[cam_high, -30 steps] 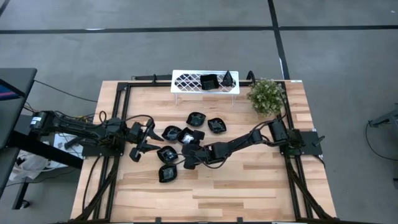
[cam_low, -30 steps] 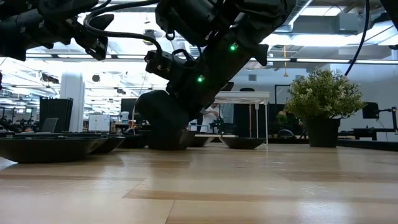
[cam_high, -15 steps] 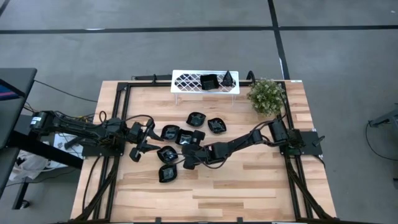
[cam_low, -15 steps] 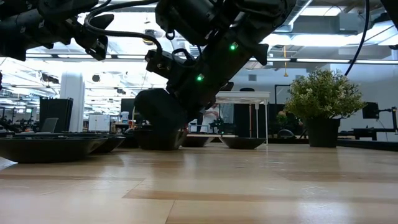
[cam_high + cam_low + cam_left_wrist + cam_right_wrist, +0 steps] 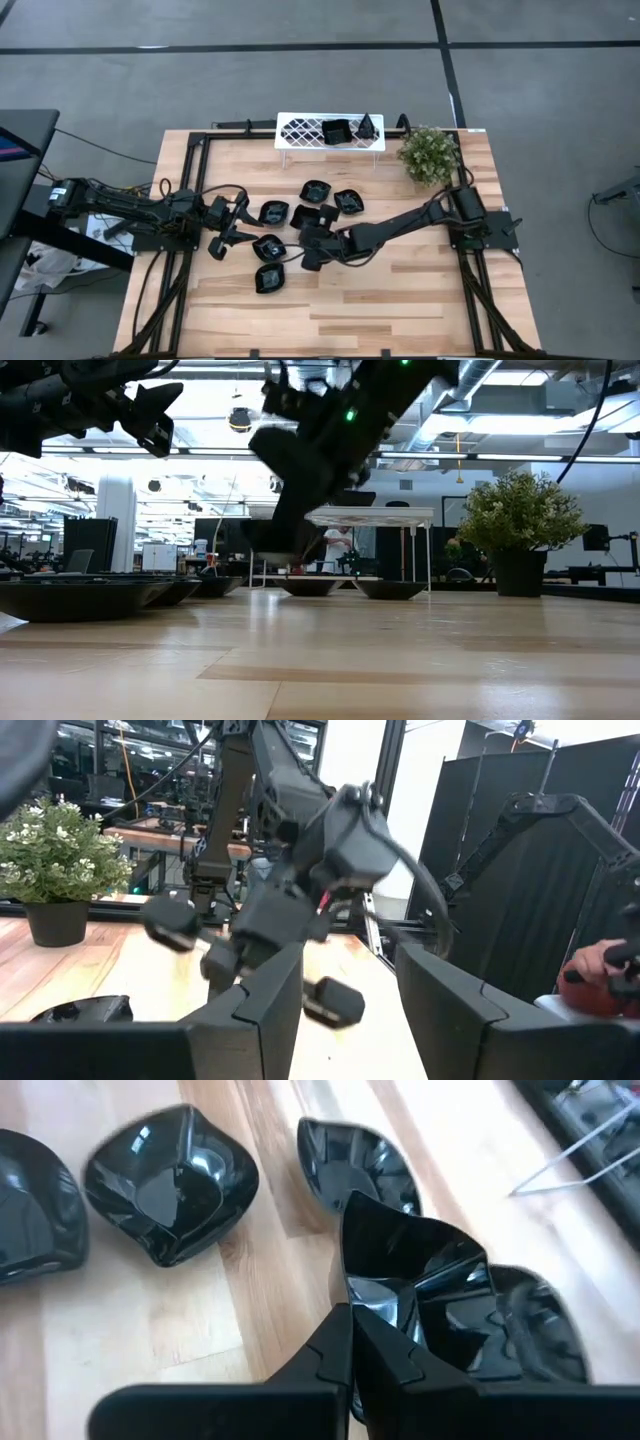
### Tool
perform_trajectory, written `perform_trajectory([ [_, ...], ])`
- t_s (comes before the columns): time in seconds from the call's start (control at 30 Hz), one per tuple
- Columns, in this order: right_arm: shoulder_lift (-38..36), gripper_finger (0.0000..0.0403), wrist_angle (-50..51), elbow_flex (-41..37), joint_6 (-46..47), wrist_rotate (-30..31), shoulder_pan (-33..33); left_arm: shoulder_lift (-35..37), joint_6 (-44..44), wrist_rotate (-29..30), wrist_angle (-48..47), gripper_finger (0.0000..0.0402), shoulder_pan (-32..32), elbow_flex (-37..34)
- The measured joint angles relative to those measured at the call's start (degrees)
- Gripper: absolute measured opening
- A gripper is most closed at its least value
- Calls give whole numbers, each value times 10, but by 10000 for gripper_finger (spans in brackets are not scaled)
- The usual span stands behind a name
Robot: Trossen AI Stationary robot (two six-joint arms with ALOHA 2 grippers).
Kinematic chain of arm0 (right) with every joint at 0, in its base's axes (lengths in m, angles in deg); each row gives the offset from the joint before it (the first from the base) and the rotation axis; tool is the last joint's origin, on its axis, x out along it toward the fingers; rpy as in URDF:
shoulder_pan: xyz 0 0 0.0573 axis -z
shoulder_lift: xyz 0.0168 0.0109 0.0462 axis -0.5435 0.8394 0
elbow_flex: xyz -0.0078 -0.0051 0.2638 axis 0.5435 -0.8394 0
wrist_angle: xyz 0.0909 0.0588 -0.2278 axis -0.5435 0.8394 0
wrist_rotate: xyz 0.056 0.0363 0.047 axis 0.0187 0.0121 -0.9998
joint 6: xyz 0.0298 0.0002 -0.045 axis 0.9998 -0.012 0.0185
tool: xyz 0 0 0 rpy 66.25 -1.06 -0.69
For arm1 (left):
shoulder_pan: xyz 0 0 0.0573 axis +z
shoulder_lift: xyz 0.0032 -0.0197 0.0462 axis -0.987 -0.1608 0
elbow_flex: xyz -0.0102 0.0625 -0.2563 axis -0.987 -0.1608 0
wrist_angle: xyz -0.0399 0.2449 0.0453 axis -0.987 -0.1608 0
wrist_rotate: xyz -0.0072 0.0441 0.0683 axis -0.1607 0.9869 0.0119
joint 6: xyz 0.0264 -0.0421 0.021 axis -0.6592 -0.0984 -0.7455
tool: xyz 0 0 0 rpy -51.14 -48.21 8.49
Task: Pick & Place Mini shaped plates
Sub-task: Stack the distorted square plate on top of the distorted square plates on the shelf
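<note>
The right tool [image 5: 312,243] is seen in the high view over the middle of the worktop [image 5: 400,300], among the scattered mini shaped plates [image 5: 273,213]; its hold cannot be made out from above, but the right wrist view shows its fingers [image 5: 335,1350] clenched on the rim of one angular black plate [image 5: 420,1295], carried tilted above others lying on the wood. The low view alone shows that plate [image 5: 270,540] raised clear of the worktop, the rest resting flat along it. The left tool [image 5: 230,228] hangs near nine o'clock of the cluster, its fingers [image 5: 255,1010] parted and empty (seen in its own wrist view). At twelve o'clock a white tray [image 5: 300,131] holds two more plates; a green plant [image 5: 428,155] stands at about one o'clock.
</note>
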Motion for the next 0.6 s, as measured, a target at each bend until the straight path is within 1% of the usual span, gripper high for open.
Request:
perform_trajectory([
  [0.13,-38,1,26,0,-30,28,-12,0,0,0,0,163,0,0],
  [0.3,-106,1,82,0,-109,57,-14,0,0,0,0,163,0,0],
  [0.47,-173,0,110,0,-256,59,15,0,0,0,0,163,0,0],
  [0.6,-210,0,112,0,-340,47,67,0,0,0,0,163,0,0],
])
